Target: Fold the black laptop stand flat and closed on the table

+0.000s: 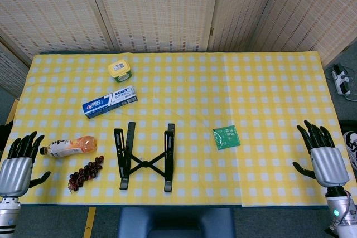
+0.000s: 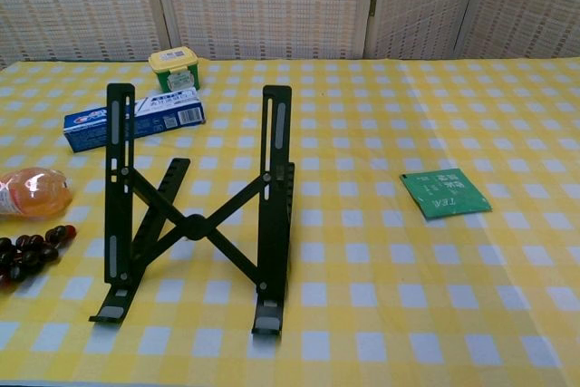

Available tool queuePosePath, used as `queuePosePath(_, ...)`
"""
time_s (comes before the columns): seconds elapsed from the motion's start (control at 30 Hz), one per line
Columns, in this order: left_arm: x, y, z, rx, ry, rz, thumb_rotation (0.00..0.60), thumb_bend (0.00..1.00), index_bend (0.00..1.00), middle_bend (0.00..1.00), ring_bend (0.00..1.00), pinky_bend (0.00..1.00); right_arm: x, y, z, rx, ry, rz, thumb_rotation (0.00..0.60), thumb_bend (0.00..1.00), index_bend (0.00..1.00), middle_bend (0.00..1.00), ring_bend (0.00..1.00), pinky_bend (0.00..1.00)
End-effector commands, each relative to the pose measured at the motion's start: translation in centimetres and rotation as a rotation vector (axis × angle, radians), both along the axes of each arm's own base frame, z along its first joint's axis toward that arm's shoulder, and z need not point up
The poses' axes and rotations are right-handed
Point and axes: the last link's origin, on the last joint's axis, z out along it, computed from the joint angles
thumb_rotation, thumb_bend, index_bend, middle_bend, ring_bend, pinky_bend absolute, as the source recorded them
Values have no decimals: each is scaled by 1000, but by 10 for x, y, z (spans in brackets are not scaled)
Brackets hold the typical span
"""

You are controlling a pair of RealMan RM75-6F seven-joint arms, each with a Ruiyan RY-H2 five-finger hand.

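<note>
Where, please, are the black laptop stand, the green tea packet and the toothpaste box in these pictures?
black laptop stand [image 2: 195,226]: chest view, on the central hinge of its crossed arms.
green tea packet [image 2: 446,193]: chest view, on its flat face.
toothpaste box [image 1: 110,102]: head view, mid-length on its top.

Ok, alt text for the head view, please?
Black laptop stand stands unfolded on a yellow checked tablecloth, both hands open at the near corners: left hand, right hand. Around it lie a bottle, grapes, toothpaste box and green packet.
</note>
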Motion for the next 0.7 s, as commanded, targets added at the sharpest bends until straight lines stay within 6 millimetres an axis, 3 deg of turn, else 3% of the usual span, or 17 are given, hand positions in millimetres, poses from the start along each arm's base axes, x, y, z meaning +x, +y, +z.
queuePosePath(0.03, 0, 0, -1, -2, 2, 1, 600, 213, 0, 0, 0, 0, 1, 0, 0, 2, -3, 4, 600, 231, 0, 0, 0, 0)
queuePosePath(0.37, 3, 4, -2, -24, -36, -12, 600, 213, 0, 0, 0, 0, 3, 3, 6, -10, -20, 24, 600, 232, 0, 0, 0, 0)
queuePosePath(0.7, 25, 40, -10, -168, -147, -74, 600, 214, 0, 0, 0, 0, 10, 2, 17, -30, -21, 62, 600, 232, 0, 0, 0, 0)
